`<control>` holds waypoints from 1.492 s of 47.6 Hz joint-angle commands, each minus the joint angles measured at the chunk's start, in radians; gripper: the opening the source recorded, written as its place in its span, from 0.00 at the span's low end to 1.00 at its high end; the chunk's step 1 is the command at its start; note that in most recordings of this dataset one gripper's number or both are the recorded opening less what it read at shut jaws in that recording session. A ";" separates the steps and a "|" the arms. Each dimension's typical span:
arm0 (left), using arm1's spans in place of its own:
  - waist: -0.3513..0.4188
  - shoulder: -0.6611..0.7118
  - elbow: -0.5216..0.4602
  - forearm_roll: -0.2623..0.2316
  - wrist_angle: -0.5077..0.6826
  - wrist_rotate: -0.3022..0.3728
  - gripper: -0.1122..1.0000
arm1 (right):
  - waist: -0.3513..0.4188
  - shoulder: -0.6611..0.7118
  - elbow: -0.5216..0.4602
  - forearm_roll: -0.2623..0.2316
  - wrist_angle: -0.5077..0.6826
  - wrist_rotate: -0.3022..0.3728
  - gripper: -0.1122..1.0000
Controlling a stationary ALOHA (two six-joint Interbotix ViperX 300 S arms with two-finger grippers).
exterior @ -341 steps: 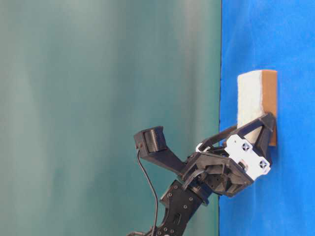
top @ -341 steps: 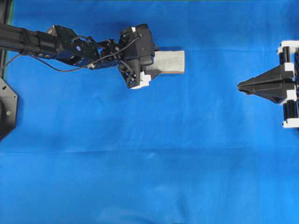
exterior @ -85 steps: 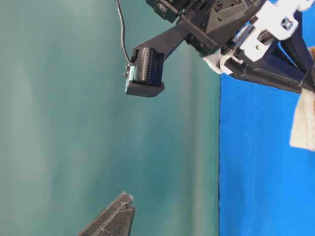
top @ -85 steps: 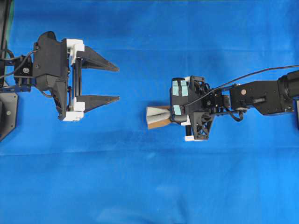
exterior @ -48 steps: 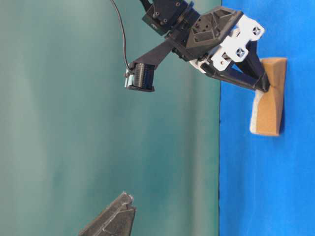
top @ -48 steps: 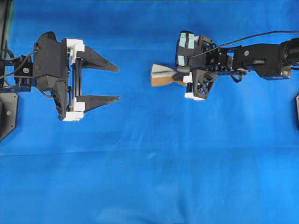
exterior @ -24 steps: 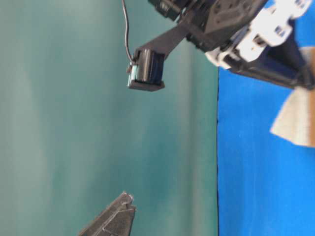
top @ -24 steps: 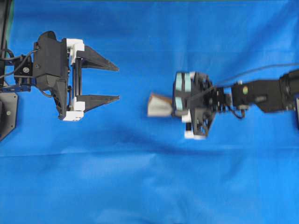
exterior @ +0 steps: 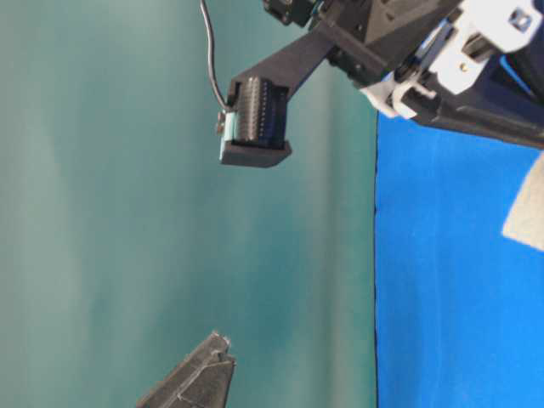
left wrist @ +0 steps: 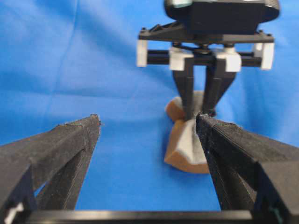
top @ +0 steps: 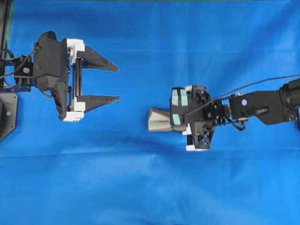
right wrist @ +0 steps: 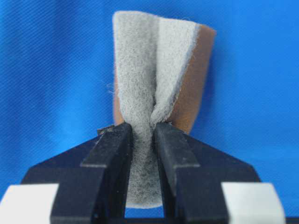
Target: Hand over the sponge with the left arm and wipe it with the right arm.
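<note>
The sponge is pinched and folded, grey-white face inward, orange-brown layer outward. My right gripper, the one with teal patches, is shut on its middle, as the right wrist view shows, with the sponge sticking out past the fingertips. The sponge's lower edge seems to rest on the blue cloth. My left gripper is open and empty at the left, well apart from the sponge. In the left wrist view it faces the right gripper. A corner of the sponge shows in the table-level view.
The blue cloth covers the whole table. The right arm stretches in from the right edge with its thin cable. A black base plate sits at the left edge. A teal backdrop stands behind the table.
My right gripper has slid the pinched sponge down the overhead view across the cloth, after being higher up a second ago. The left gripper has not moved and stays open.
</note>
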 commanded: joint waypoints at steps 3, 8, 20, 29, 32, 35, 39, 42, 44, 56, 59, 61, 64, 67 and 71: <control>0.002 -0.012 0.005 0.000 -0.005 -0.002 0.83 | -0.101 -0.020 -0.006 -0.060 -0.002 -0.003 0.32; 0.002 -0.012 0.005 -0.002 -0.005 -0.002 0.83 | -0.186 -0.020 -0.006 -0.117 -0.003 -0.003 0.31; 0.002 -0.011 0.006 -0.002 -0.005 -0.002 0.83 | -0.334 -0.020 -0.009 -0.189 -0.017 -0.005 0.30; 0.002 -0.011 0.006 0.000 -0.005 -0.002 0.83 | -0.337 -0.020 -0.009 -0.192 -0.031 0.000 0.30; 0.003 -0.011 0.006 -0.002 -0.005 -0.002 0.83 | -0.319 -0.020 -0.008 -0.189 -0.035 0.006 0.30; 0.002 -0.011 0.006 0.000 -0.005 -0.002 0.83 | -0.296 -0.018 -0.008 -0.187 -0.034 0.015 0.30; 0.002 -0.011 0.006 0.000 -0.005 -0.002 0.83 | -0.249 -0.020 -0.008 -0.179 -0.031 0.020 0.30; 0.002 -0.011 0.006 0.000 -0.005 -0.002 0.83 | -0.207 -0.020 -0.009 -0.161 -0.029 0.026 0.30; 0.002 -0.011 0.006 0.000 -0.005 -0.002 0.83 | -0.170 -0.020 -0.011 -0.143 -0.029 0.034 0.30; 0.002 -0.008 0.005 -0.002 -0.005 -0.002 0.83 | 0.012 -0.018 -0.012 -0.081 -0.023 0.092 0.30; 0.002 -0.008 0.005 -0.002 -0.005 -0.003 0.83 | 0.049 -0.018 -0.012 -0.071 -0.017 0.114 0.30; 0.002 -0.008 0.005 0.000 -0.005 -0.003 0.83 | 0.067 -0.020 -0.012 -0.067 -0.012 0.126 0.30; 0.002 -0.006 0.005 -0.002 -0.005 -0.003 0.83 | 0.089 -0.018 -0.017 -0.066 -0.005 0.144 0.30; 0.002 -0.006 0.005 0.000 -0.005 -0.002 0.83 | 0.101 -0.020 -0.018 -0.066 0.002 0.160 0.30; 0.002 -0.005 0.003 -0.002 -0.005 -0.002 0.83 | 0.106 -0.018 -0.021 -0.067 0.005 0.164 0.30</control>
